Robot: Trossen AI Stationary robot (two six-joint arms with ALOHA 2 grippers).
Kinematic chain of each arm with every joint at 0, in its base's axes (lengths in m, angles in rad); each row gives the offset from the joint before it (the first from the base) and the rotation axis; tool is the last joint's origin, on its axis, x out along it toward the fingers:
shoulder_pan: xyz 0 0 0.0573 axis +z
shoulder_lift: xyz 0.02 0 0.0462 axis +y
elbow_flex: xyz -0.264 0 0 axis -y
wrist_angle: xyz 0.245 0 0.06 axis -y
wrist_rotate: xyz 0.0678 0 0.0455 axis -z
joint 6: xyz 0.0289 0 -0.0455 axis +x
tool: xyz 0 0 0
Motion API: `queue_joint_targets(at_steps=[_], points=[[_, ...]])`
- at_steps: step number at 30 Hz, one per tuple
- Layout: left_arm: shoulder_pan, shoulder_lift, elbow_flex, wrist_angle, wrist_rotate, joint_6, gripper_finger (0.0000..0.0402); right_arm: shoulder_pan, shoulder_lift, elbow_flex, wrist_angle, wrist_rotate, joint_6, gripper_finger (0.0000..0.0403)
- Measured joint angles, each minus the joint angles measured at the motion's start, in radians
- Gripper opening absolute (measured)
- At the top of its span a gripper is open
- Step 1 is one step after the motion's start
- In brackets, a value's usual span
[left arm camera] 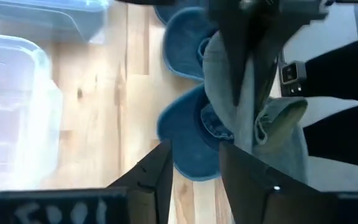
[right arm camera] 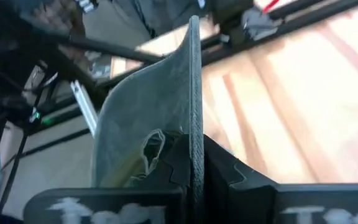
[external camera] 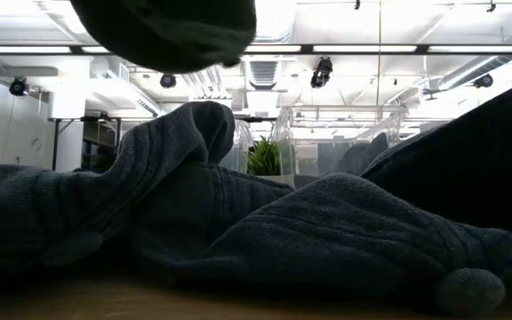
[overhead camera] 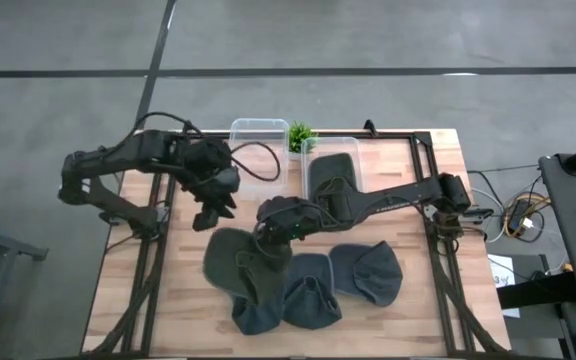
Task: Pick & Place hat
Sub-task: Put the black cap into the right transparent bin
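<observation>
From above, the wooden table point(overhead camera: 388, 310) carries a cluster of dark grey hats toward its near edge: one hat point(overhead camera: 238, 262) at the left of the cluster, held up clear of the table by the right gripper point(overhead camera: 273, 232), and three more hats point(overhead camera: 313, 288) lying flat beside it toward the middle and right. The right arm reaches across from the right edge of the table, its fingers clenched on the fabric of that leftmost hat. The left gripper point(overhead camera: 211, 212) hangs over the left part of the table, just beside the raised hat, its fingers parted and gripping nothing. Two clear plastic bins point(overhead camera: 258, 150) stand at the far edge, the right one with a dark hat inside, and a small green plant point(overhead camera: 299, 134) sits between them. At table height, folds of grey hat cloth point(external camera: 327, 231) fill the foreground, with the clear bins point(external camera: 336, 133) and the plant point(external camera: 263, 158) behind, and a dark shape overhead at the top. The left wrist camera shows its own fingers point(left arm camera: 157, 177) released over bare wood, with the blue-grey hats point(left arm camera: 191, 140) beyond and a bin point(left arm camera: 17, 93) at the side. The right wrist camera shows a ribbed grey hat brim point(right arm camera: 166, 118) pinched upright between its fingers point(right arm camera: 222, 171).
</observation>
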Motion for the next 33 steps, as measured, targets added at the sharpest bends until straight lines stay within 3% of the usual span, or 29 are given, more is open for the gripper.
queue_joint_targets(at_steps=[8,14,24,33], points=[[-0.001,-0.111,0.034,0.027,-0.091,-0.036,0.0132,-0.009,-0.064,0.000,-0.039,0.062,0.035,0.0009],[-0.001,-0.198,0.054,0.015,-0.203,-0.042,0.0133,-0.043,-0.179,0.000,-0.201,0.120,0.104,0.0009],[-0.001,-0.262,0.043,-0.037,-0.216,-0.113,0.0133,-0.056,-0.442,-0.003,-0.412,0.342,0.180,0.0010],[-0.001,-0.230,0.022,-0.025,-0.192,-0.130,0.0133,-0.169,-0.614,-0.030,-0.652,0.454,0.389,0.0011]])
